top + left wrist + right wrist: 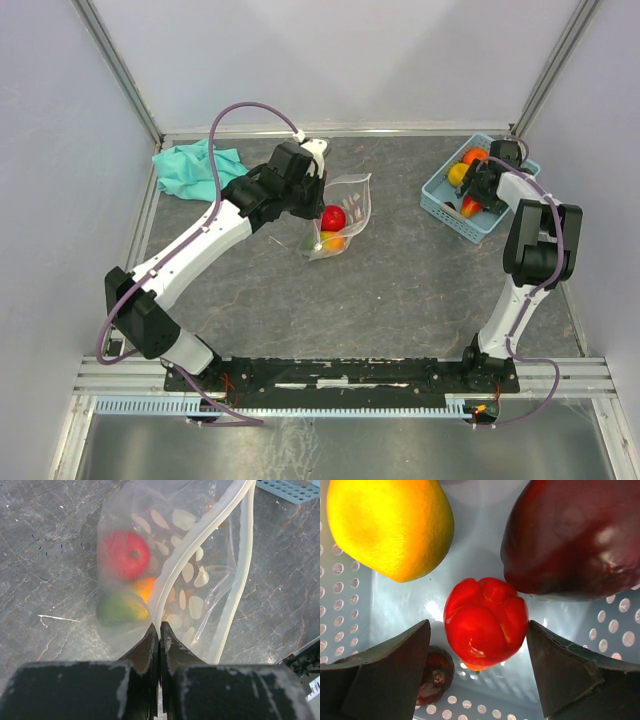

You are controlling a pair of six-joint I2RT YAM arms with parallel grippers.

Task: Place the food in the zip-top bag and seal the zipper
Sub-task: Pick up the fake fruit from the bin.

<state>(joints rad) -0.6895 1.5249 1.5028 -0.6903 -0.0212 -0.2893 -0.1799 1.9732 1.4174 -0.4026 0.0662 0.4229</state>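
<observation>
Though right jaws wide astride red fruit, left jaws tight on zip-top bag.

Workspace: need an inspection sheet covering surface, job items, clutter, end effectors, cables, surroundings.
Surface: grey table, no spills seen.
Job's things: bag on the table, zipper open; red fruit, orange fruit and green fruit inside. Yellow fruit, maroon fruit and red pepper in the basket.
Clutter: teal cloth, far left corner.
End effectors: left end effector shut on the bag edge; right end effector open, straddling the red pepper.
Cables: purple cables loop along both arms, clear of the bag.
Surroundings: pale walls, metal frame; nothing else seen.
</observation>
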